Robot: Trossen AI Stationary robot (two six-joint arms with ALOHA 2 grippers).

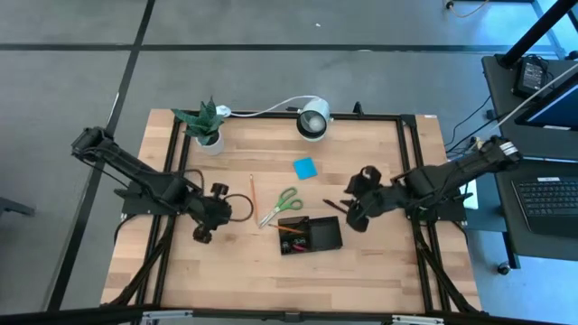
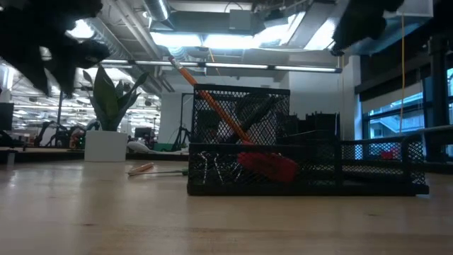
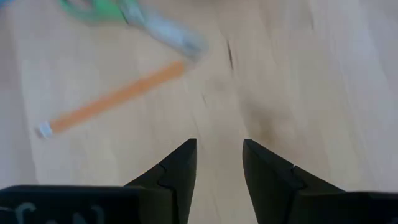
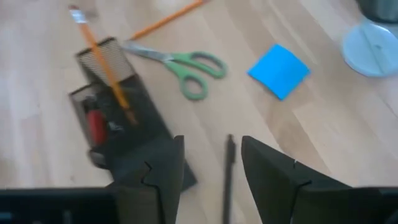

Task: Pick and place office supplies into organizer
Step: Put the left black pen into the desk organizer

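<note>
Right claw [image 4: 211, 171] open, hovering over slim black pen [image 4: 227, 174] beside black mesh organizer [image 4: 118, 124]. Next: drop, pinch pen. Left claw [image 3: 219, 168] open, moving near orange pencil [image 3: 112, 99].

This is a big office room used as a robot lab. The tabletop [image 1: 271, 271] is pale wood in a black metal frame, and it stands on a grey floor [image 1: 271, 77] marked with dark lines. A desk [image 1: 551, 194] with a keyboard [image 1: 553, 200] sits beside it. From the low view, long bright lights [image 2: 191, 39] and pipes run along an open ceiling. Far back are more desks [image 2: 42, 134], and tall windows [image 2: 396, 127] fill one side.
</note>
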